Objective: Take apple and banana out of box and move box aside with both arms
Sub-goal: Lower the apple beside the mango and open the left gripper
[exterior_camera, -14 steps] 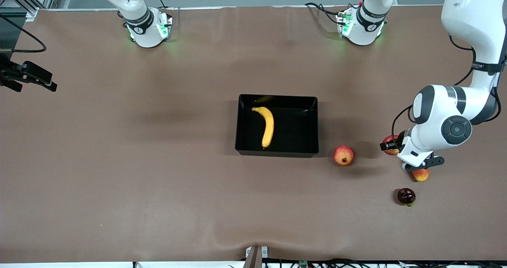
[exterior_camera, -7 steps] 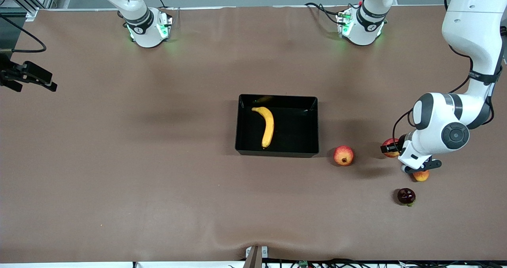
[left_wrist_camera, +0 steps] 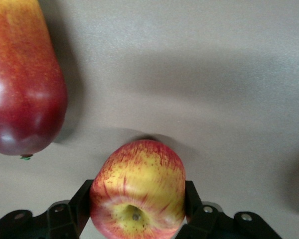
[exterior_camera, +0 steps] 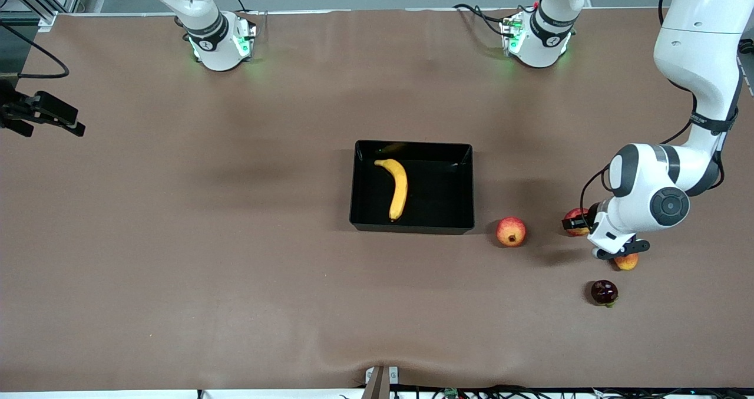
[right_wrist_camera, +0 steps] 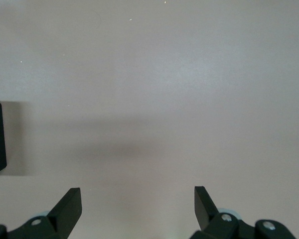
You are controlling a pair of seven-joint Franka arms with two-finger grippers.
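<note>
In the front view, the black tray (exterior_camera: 412, 228) is sitting mid-table with broad bare brown table (exterior_camera: 206, 240) stretching toward the right arm's end and nearer the camera. The banana (exterior_camera: 399, 187) is lying inside the tray, along the wall toward the right arm's end, leaving most of the floor free. Toward the left arm's end the room is tightening: a round red-orange fruit (exterior_camera: 511, 231) is lying just off the tray's near corner, and nearer the camera a mango (exterior_camera: 626, 261) and a dark fruit (exterior_camera: 604, 292) are lying close together. The left gripper (exterior_camera: 572, 223) is holding its open jaws around the apple (exterior_camera: 576, 217) just beside the mango. The right gripper (exterior_camera: 44, 115) is waiting over the table's edge at the right arm's end.

In the left wrist view, the left gripper's fingers (left_wrist_camera: 82, 199) are open on both sides of the apple (left_wrist_camera: 137, 194), which is showing yellow skin with red streaks and its stem pit facing the camera. The mango (left_wrist_camera: 20, 84) is lying near but apart.

In the right wrist view, the right gripper (right_wrist_camera: 137, 204) is spreading its jaws wide over bare table (right_wrist_camera: 149, 74), grasping nothing.
</note>
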